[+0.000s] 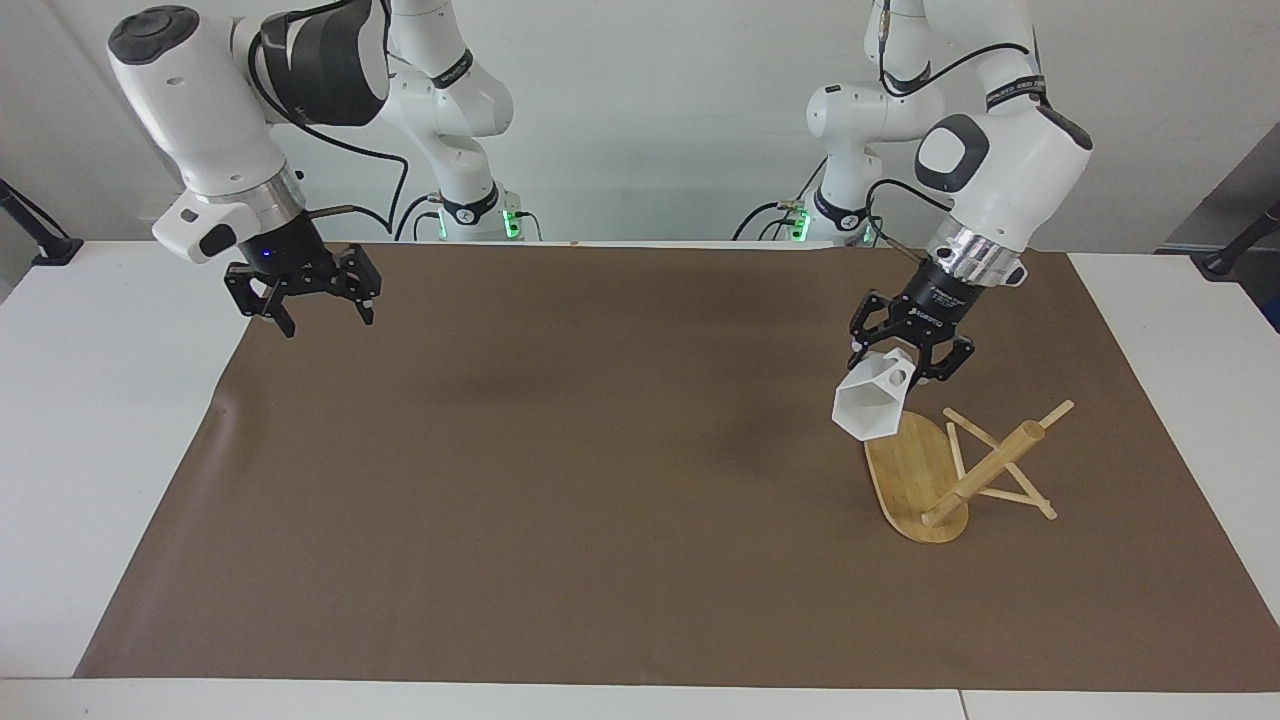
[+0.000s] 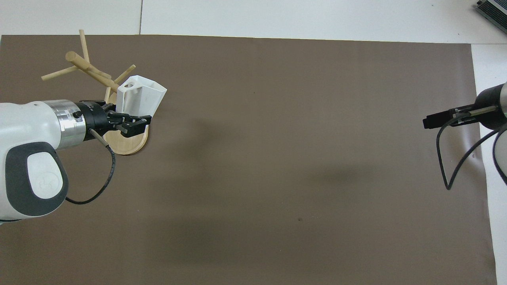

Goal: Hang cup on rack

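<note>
The cup (image 1: 872, 404) is small, matte white and faceted, with a hexagonal mouth, flat angular sides and a blocky handle pierced by a round hole. It hangs tilted in the air, clamped in the left gripper (image 1: 909, 365), whose fingers are closed on its handle end, the mouth turned down and away from the robots. It is over the edge of the rack's oval base nearest the table's middle, not touching any peg.

The rack (image 1: 945, 470) is a light bamboo mug tree: a flat oval base, a thick round post and thin cross pegs. It stands on the brown mat (image 1: 620, 470) at the left arm's end of the table, with the cup at about eleven o'clock from the post's foot in the facing view.

That facing view shows the hexagonal rim and the cup overlapping the base's edge, though it is plainly aloft. In the overhead view too the cup (image 2: 141, 99) overlaps the base (image 2: 128, 144) and sits at about four o'clock from the post's tip (image 2: 72, 56), with one peg running just beside the handle. It shows the cup's flat side wall and the handle hole instead of the rim.

The right gripper (image 1: 315, 313) hangs over the mat's edge at the right arm's end — fingers spread, holding nothing; the arm waits. The overhead view shows it (image 2: 435, 120) edge-on only.
</note>
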`<state>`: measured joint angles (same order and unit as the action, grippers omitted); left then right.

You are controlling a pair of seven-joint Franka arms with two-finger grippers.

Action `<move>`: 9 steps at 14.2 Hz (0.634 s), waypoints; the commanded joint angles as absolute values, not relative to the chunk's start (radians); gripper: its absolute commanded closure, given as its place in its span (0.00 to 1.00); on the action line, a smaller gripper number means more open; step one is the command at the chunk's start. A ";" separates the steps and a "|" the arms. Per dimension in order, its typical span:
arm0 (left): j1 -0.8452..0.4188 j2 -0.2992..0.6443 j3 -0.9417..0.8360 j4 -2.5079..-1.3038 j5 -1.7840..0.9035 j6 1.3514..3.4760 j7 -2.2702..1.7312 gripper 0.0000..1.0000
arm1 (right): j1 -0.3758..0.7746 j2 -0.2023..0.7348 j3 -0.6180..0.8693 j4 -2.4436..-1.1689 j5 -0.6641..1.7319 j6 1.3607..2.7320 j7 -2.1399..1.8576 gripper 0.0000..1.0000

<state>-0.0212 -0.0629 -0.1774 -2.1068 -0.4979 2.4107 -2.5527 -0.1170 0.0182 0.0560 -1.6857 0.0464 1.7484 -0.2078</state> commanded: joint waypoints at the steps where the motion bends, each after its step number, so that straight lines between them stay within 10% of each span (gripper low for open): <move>1: -0.020 -0.058 -0.175 -2.112 -0.482 2.444 -2.563 1.00 | -0.121 0.002 0.060 -1.678 0.026 1.692 -0.115 0.00; 9: 0.002 -0.032 -0.170 -2.082 -0.482 2.439 -2.563 1.00 | -0.121 0.002 0.055 -1.582 0.026 1.533 -0.091 0.00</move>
<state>-0.0084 -0.0438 -0.1698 -2.1024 -0.4973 2.4401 -2.5526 -0.1169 0.0053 0.0530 -1.6164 0.0464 1.5733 -0.1069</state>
